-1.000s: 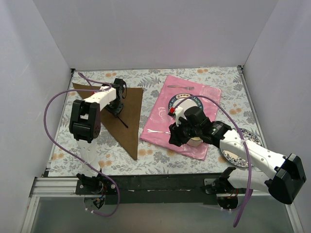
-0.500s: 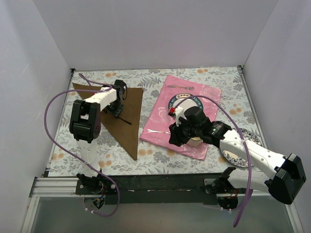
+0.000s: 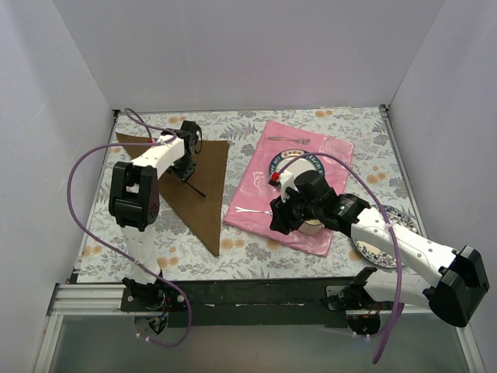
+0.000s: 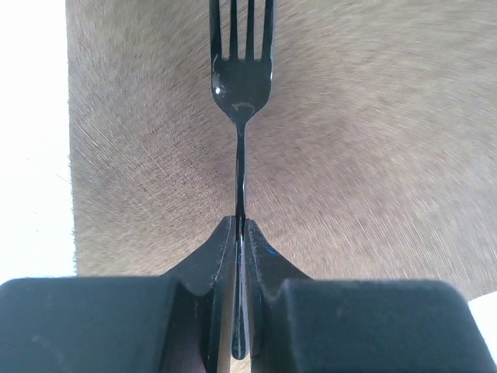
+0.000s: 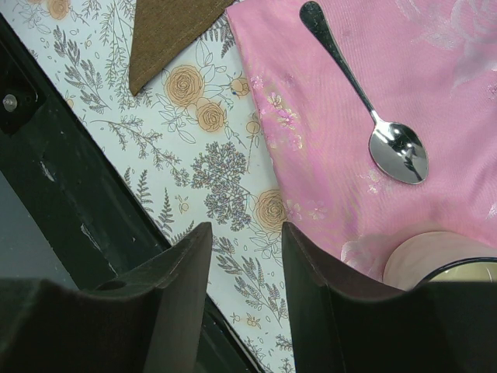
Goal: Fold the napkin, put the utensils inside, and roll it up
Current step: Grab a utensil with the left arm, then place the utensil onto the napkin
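Plainly, the only candidate for writing is the dark rim of the plate (image 3: pixel 278 165) on the pink cloth (image 3: pixel 330 155), and its marks are too small to read from the overhead view.

The left gripper (image 4: pixel 239 225) has its jaws pressed together on the slim handle of a fork (image 4: pixel 241 85), with only the metal between them. The handle runs straight out from the fingertips and the tines point away, over the napkin (image 4: pixel 349 155). Whether the fork touches the cloth cannot be told.

From above, the napkin (image 3: pixel 203 221) lies as a brown triangle on the floral table cover (image 3: pixel 256 249), left of the pink cloth, one long point reaching toward the near edge. The left gripper (image 3: pixel 186 167) hangs over its far half, the fork (image 3: pixel 198 190) slanting out of it toward the near right.

The right gripper (image 5: pixel 245 233) holds nothing; its fingers (image 5: pixel 182 264) stand a moderate gap apart above the floral cover just beside the near edge of the pink cloth. A spoon (image 5: pixel 365 109) lies flat on that cloth beyond the fingers, bowl toward a pale cup (image 5: pixel 435 260). The napkin's near tip shows at the top left of that view. A second fork (image 3: pixel 289 140) lies near the far edge of the pink cloth, and another plate (image 3: pixel 396 221) sits on the cover to the right, partly hidden by the right arm.
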Action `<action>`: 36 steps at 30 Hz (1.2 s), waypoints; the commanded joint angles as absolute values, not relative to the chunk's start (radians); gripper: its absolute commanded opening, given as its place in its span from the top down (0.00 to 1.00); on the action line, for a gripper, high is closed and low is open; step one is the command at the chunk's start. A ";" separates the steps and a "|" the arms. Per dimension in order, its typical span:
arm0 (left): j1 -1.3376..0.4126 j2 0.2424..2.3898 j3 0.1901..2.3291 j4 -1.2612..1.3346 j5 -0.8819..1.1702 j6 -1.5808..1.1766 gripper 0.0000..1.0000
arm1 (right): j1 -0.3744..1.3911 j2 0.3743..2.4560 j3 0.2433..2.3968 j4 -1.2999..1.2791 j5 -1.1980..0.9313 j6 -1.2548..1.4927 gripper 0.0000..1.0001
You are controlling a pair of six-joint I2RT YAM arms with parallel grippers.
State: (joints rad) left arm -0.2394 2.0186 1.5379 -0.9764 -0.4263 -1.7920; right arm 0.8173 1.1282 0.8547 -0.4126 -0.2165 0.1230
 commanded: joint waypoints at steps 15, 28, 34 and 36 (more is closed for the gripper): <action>-0.069 1.916 1.612 -0.870 -0.407 -1.273 1.00 | 0.811 1.120 0.864 -0.399 -0.229 0.109 0.50; 0.034 1.944 1.506 -0.813 -0.364 -1.279 1.00 | 0.811 1.141 0.879 -0.396 -0.230 0.110 0.50; 0.052 1.970 1.499 -0.796 -0.312 -1.288 1.00 | 0.811 1.152 0.884 -0.394 -0.235 0.110 0.50; 0.052 1.977 1.497 -0.790 -0.298 -1.299 1.00 | 0.811 1.154 0.885 -0.394 -0.235 0.110 0.50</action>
State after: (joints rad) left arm 0.0536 1.9625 1.5032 -0.8227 -0.3378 -1.2884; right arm 0.8173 1.1511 0.8547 -0.4126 -0.2195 0.1234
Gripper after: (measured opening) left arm 0.053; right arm 0.495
